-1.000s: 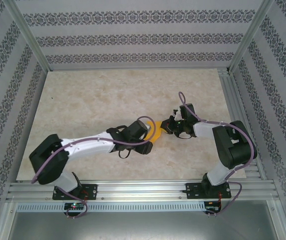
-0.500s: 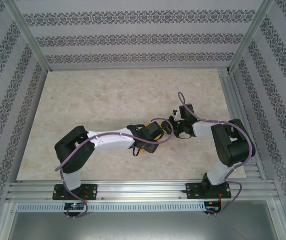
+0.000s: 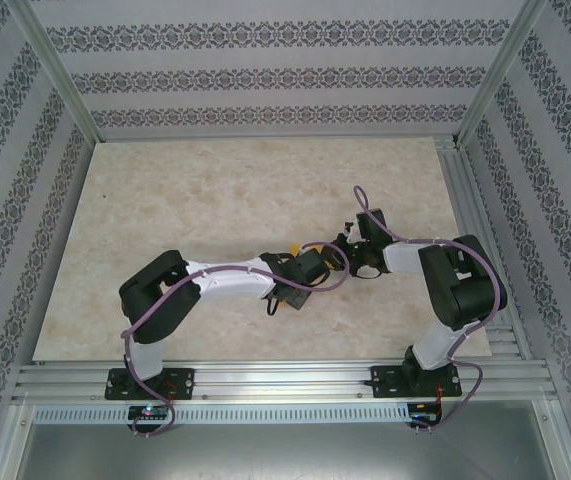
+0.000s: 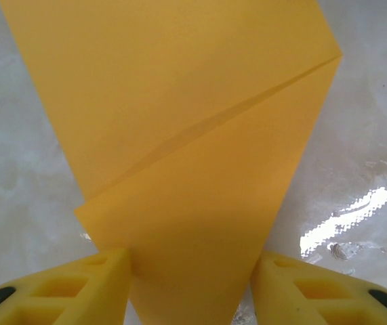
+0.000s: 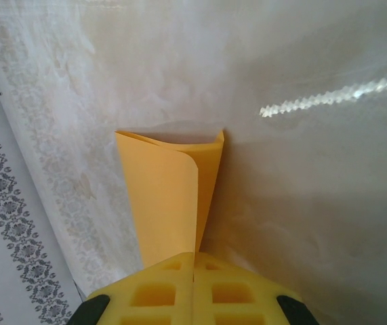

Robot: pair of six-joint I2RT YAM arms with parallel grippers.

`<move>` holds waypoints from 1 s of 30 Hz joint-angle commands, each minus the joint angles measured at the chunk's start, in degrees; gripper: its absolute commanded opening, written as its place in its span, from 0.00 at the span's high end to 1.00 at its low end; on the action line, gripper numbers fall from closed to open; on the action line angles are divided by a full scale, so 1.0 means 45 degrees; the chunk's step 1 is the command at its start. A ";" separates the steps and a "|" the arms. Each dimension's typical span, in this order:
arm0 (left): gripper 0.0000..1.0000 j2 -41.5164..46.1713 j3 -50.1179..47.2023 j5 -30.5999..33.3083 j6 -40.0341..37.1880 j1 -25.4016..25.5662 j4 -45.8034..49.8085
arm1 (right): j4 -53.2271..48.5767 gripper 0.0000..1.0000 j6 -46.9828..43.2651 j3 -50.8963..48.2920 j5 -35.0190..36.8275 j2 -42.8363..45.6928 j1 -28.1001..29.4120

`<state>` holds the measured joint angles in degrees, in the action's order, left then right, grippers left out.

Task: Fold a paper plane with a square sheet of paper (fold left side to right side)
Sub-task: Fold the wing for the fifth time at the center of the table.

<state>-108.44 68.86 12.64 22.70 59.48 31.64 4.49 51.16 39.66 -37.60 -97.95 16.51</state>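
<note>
- Right pincer (image 5: 194, 261): fingers pressed together, pinching one end of the paper plane (image 5: 169, 196); the paper leaves the grip as two layers, the nearer one curling open rather than lying flat.
- Left pincer (image 4: 190, 265): fingers spread, one on each side of the paper's narrow end, which lies flat between them; no pinch visible.
- Progress (judgement): outline is a wedge, not a square, so at least one fold is in; the wedge is wide at the far end and narrows toward the left pincer; the finished dart looks some way off; the loose layers at the right pincer probably need pressing flat.
- Appearance: plain orange-yellow, unmarked, thin; one diagonal overlap edge crosses the wedge in the left wrist view; no tears seen.
- Location: on the marbled bench (image 3: 215, 180), mid-bench, between the two wrists and mostly covered by them from above.
</note>
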 commanded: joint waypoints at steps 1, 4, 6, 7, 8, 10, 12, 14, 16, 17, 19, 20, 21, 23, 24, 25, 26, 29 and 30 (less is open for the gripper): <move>0.51 -0.0224 0.0263 0.0485 -0.0242 0.0202 0.0347 | 0.0096 1.00 -0.0055 0.0332 -0.0109 -0.0107 0.0052; 0.53 -0.0311 0.0196 0.0686 -0.0238 0.0214 0.0372 | 0.0076 1.00 -0.0054 0.0342 -0.0109 -0.0086 0.0042; 0.54 -0.0320 0.0119 0.0769 -0.0161 0.0219 0.0342 | 0.0020 1.00 -0.0084 0.0327 -0.0118 -0.0052 0.0041; 0.54 -0.0326 0.0075 0.0749 -0.0112 0.0219 0.0300 | 0.0000 1.00 -0.0094 0.0326 -0.0113 -0.0036 0.0044; 0.55 -0.0301 0.0021 0.0705 -0.0081 0.0218 0.0229 | -0.0038 1.00 -0.0124 0.0321 -0.0110 -0.0030 0.0042; 0.57 -0.0278 -0.0082 0.0492 -0.0006 0.0219 0.0034 | -0.0109 1.00 -0.0174 0.0341 -0.0109 -0.0032 0.0049; 0.60 -0.0230 -0.0173 0.0289 0.0090 0.0219 -0.0150 | -0.0138 1.00 -0.0221 0.0334 -0.0115 -0.0033 0.0047; 0.63 -0.0207 -0.0221 0.0185 0.0173 0.0219 -0.0231 | -0.0231 0.98 -0.0283 0.0376 -0.0084 -0.0003 0.0025; 0.65 -0.0169 -0.0275 0.0142 0.0238 0.0207 -0.0270 | -0.0348 0.96 -0.0399 0.0402 -0.0066 0.0081 0.0008; 0.65 -0.0150 -0.0330 0.0148 0.0289 0.0199 -0.0300 | -0.0424 0.95 -0.0463 0.0403 -0.0007 0.0155 -0.0011; 0.65 -0.0065 -0.0396 0.0147 0.0365 0.0199 -0.0334 | -0.0646 0.89 -0.0633 0.0406 0.0101 0.0400 -0.0112; 0.65 0.0006 -0.0447 0.0139 0.0400 0.0199 -0.0347 | -0.0809 0.86 -0.0746 0.0406 0.0190 0.0556 -0.0172; 0.65 0.0080 -0.0510 0.0111 0.0446 0.0199 -0.0398 | -0.0982 0.84 -0.0863 0.0420 0.0239 0.0705 -0.0233; 0.62 0.0152 -0.0606 0.0066 0.0483 0.0199 -0.0505 | -0.1226 0.78 -0.1068 0.0459 0.0286 0.0928 -0.0322; 0.61 0.0163 -0.0651 0.0029 0.0485 0.0199 -0.0536 | -0.1476 0.75 -0.1193 0.0508 0.0309 0.1029 -0.0364; 0.60 0.0147 -0.0670 -0.0005 0.0489 0.0190 -0.0561 | -0.1682 0.74 -0.1317 0.0556 0.0346 0.1080 -0.0370; 0.59 0.0148 -0.0683 0.0007 0.0504 0.0199 -0.0584 | -0.1893 0.71 -0.1429 0.0562 0.0402 0.1120 -0.0377; 0.58 0.0199 -0.0751 0.0022 0.0542 0.0197 -0.0643 | -0.2007 0.68 -0.1487 0.0413 0.0403 0.1181 -0.0396; 0.58 0.0195 -0.0785 -0.0010 0.0548 0.0201 -0.0682 | -0.1996 0.67 -0.1455 0.0336 0.0374 0.1163 -0.0416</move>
<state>-108.64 66.98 13.89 24.03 59.77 29.50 -2.61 46.33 40.91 -36.86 -93.58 15.22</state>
